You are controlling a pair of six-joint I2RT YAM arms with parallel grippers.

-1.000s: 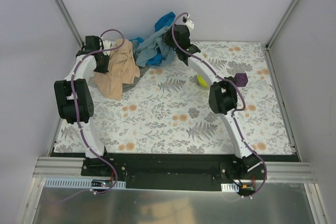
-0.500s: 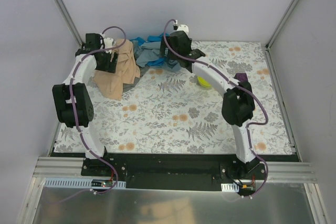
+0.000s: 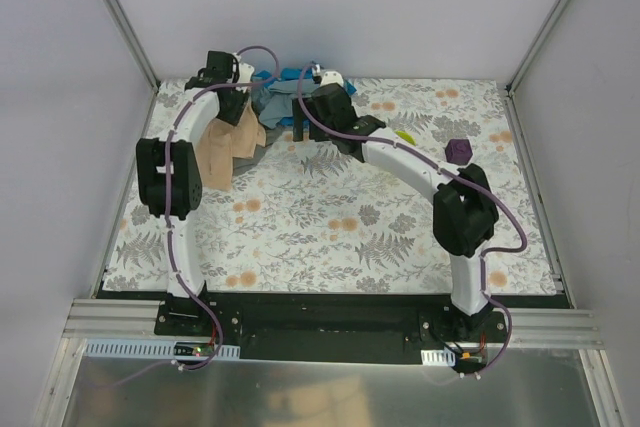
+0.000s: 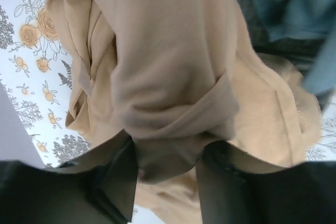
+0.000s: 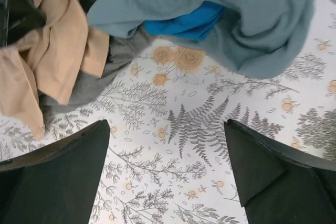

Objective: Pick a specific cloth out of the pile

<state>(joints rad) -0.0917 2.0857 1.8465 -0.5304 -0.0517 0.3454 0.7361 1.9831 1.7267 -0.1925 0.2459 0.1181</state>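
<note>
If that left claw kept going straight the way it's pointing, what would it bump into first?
The tan cloth. It fills the view right ahead of the left gripper, and a fold of it lies between the parted fingers, so contact looks immediate.

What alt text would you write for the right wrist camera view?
The right tool hangs open above the floral table, gripping nothing. Beyond it, a blue-grey cloth covers a bright blue cloth; a tan cloth lies at left.
</note>
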